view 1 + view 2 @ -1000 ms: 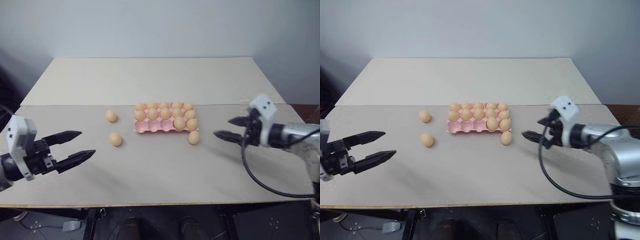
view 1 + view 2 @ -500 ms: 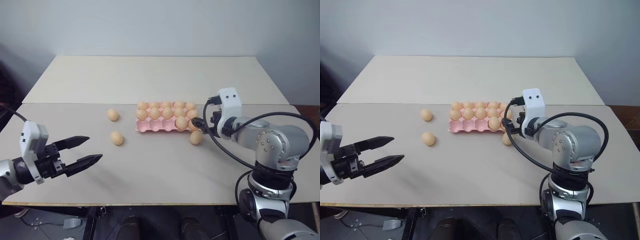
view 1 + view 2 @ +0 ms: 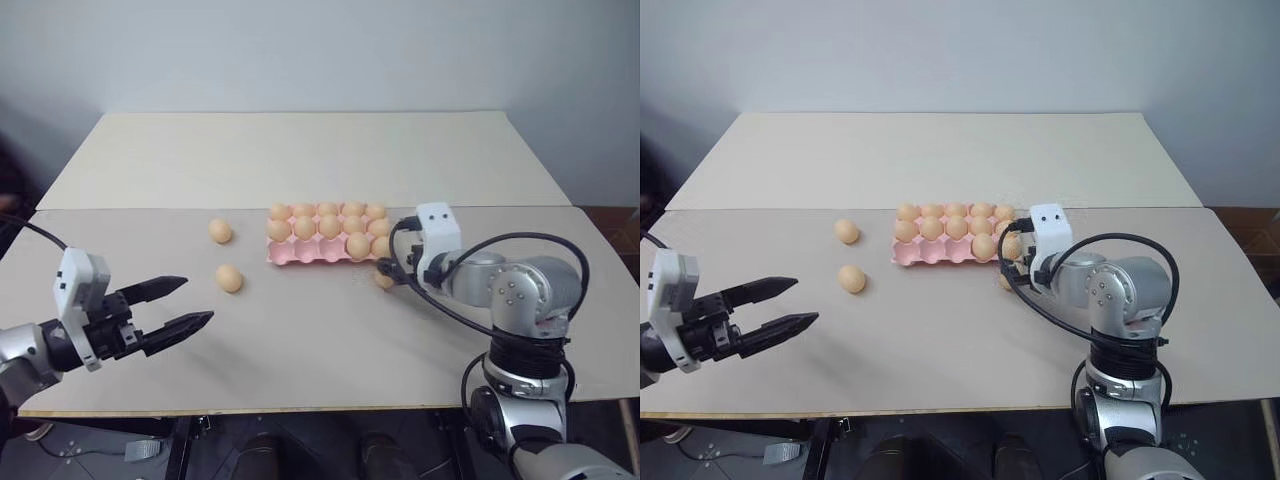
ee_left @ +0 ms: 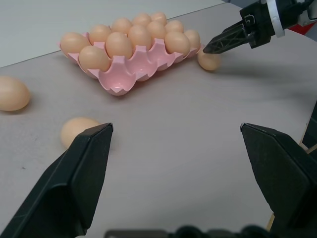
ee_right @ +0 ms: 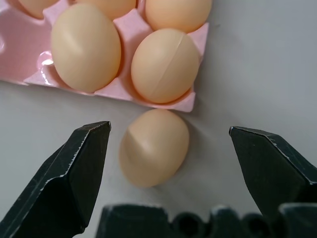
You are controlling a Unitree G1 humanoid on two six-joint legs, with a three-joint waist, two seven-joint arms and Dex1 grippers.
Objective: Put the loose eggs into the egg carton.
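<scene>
**Right tool spread over the loose egg at the carton's corner**

The right tool [image 5: 168, 148] stands wide, its two black fingers [image 5: 74, 168] on either side of one loose egg [image 5: 154, 147] without touching it. That egg lies on the table [image 3: 330, 350] just beside the near right corner of the egg carton [image 3: 300, 254], close to the pink rim but apart from it. In the head views the right tool [image 3: 385, 272] is low over the table at that same corner, pointing toward the carton.

The left tool [image 3: 185, 305] is also wide and holds nothing. It hovers above the near left part of the table, well apart from the carton, its fingers pointing toward the middle of the table.

Two more loose eggs lie on the table left of the carton: one [image 3: 229, 278] nearer the left tool, the other [image 3: 220, 231] farther back, near the carton's left end. The two are apart from each other.

The pale pink carton sits near the middle of the table, most of its cups filled with tan eggs; several cups in the near row show pink and hold none.
</scene>
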